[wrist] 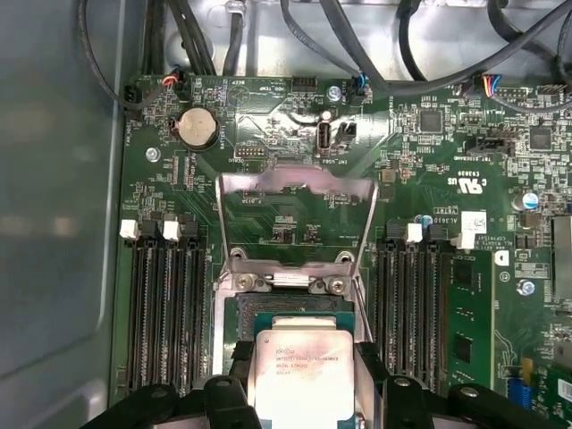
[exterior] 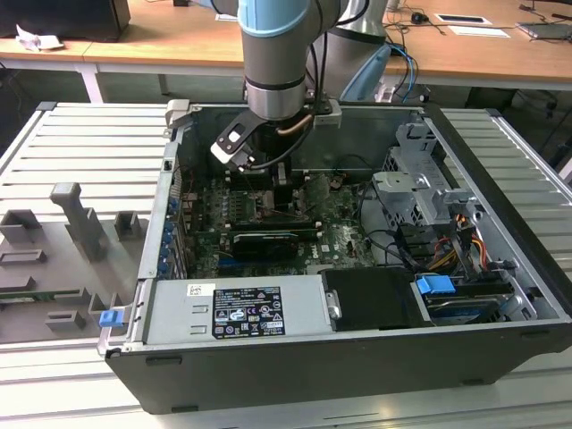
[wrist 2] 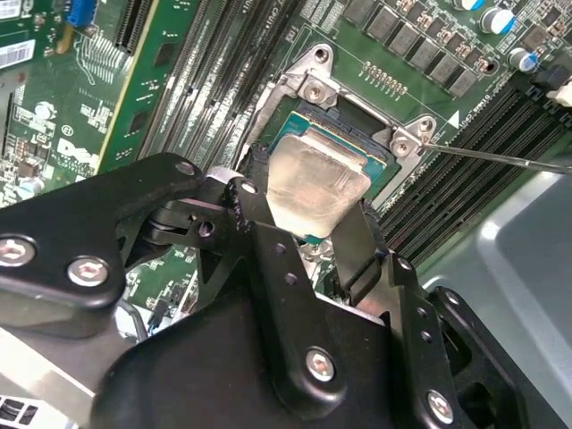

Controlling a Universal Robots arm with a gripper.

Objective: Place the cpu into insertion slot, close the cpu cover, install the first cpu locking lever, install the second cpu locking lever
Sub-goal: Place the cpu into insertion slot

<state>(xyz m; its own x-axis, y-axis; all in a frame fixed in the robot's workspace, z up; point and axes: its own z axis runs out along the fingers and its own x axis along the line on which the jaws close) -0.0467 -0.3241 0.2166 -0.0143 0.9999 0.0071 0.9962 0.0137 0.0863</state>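
An open computer case (exterior: 500,295) lies on the slatted metal worktop (exterior: 80,143), and the arm (exterior: 277,54) reaches down into it, over the motherboard (exterior: 210,210) near the case's far wall.

In the second wrist view the gripper (wrist 2: 311,204) pinches the cpu (wrist 2: 315,181) between its two black fingers (wrist 2: 362,246), which press on opposite edges. The chip's pale metal top faces up. The cpu hangs just over the insertion slot (wrist: 290,308), shifted a little toward the gripper, so the far strip of the black socket stays uncovered. I cannot tell whether the chip's underside touches the socket.

In the first wrist view the cpu cover (wrist: 296,186) stands swung open from its hinge on the slot's far edge, with the green board showing through its square cut-out. Long black memory slots (wrist: 165,308) run along both sides of the socket. In the second wrist view a thin metal lever rod (wrist 2: 500,158) juts out from one screw corner of the silver frame, raised clear of the board.

Grey plastic fixtures (exterior: 80,223) sit on the worktop at the exterior view's left, beside the case.
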